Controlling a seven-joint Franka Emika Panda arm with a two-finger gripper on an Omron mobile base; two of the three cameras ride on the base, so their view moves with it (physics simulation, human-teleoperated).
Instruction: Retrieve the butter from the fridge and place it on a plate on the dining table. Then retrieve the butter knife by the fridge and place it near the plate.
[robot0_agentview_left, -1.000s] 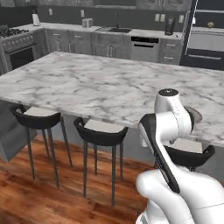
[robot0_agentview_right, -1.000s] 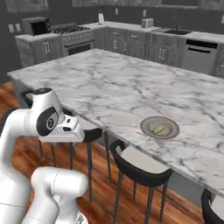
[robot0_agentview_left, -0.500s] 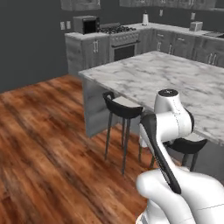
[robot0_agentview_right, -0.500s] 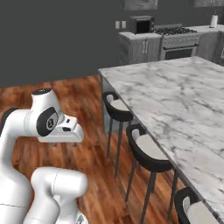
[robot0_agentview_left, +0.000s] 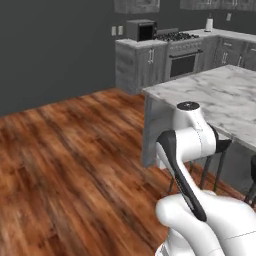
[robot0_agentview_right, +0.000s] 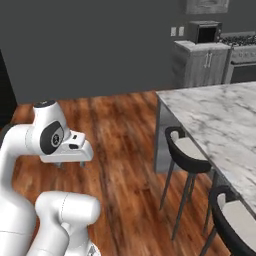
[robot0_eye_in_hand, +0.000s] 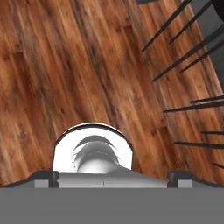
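My gripper (robot0_agentview_right: 70, 164) hangs low in front of the base, pointing down at the wooden floor, open with nothing between its fingers. In the hand view the gripper (robot0_eye_in_hand: 113, 177) has its two dark fingertips (robot0_eye_in_hand: 52, 176) far apart over bare floorboards. The dining table (robot0_agentview_left: 210, 95) with its veined marble top stands at the right, and its corner (robot0_agentview_right: 220, 115) also shows in the right base view. The butter, the plate and the butter knife are out of view. A very dark strip (robot0_agentview_right: 4, 90) runs along the left edge; I cannot tell if it is the fridge.
Black stools (robot0_agentview_right: 187, 150) stand along the table's near side, and their thin legs (robot0_eye_in_hand: 188, 39) cross the hand view. A grey cabinet with a microwave (robot0_agentview_left: 140, 30) and a stove (robot0_agentview_left: 182, 55) line the back wall. Wooden floor (robot0_agentview_left: 65, 160) spreads to the left.
The whole picture has swung left as the base turned: the dining table slid to the right and the plate left the view. The arm's pose and the open gripper are unchanged.
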